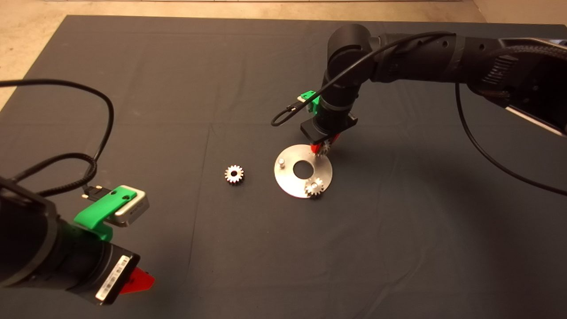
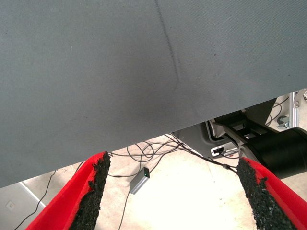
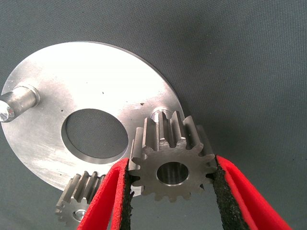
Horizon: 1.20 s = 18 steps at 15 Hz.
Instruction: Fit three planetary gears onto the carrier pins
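We see a flat round silver disc lying near the middle of the dark mat, with a round hole through its centre and short silver pins standing up from it. One small grey gear with pointed teeth already sits on the pin at the disc's near edge, the pin's bright top showing through its centre hole. A second pin on the disc's left side stands bare. A second gear lies flat on the mat just left of the disc, apart from it. The right gripper hangs over the disc's far edge and clamps a third gear between its black pads; in the right wrist view this gear is tilted toward the camera, its hole facing us, and the third pin peeks out just behind its upper teeth. We cannot tell whether the gear touches that pin. The seated gear is cut off at the edge of that view, partly behind a red finger. The left gripper waits at the lower left of the head view, its fingers spread wide apart and holding nothing; its wrist view shows only the mat's edge with floor and cables beyond.
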### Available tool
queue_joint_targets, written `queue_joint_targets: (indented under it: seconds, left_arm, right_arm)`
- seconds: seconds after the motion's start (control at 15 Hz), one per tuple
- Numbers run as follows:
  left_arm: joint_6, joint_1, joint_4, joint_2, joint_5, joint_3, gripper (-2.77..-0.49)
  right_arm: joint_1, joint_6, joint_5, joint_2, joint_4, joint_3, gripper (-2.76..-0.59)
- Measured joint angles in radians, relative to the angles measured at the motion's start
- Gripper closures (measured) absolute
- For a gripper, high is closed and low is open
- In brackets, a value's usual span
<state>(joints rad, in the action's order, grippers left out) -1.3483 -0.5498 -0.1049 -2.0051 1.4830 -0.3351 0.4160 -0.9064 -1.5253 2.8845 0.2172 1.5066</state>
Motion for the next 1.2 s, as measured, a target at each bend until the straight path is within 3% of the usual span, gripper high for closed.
queue_joint_targets:
  seconds: [1.2]
  left_arm:
    - [0.0, 0.0, 0.0, 0.0, 0.0, 0.0, -1.89]
  right_arm:
    - [0.006, 0.0, 0.0, 0.003, 0.004, 0.01, -1.01]
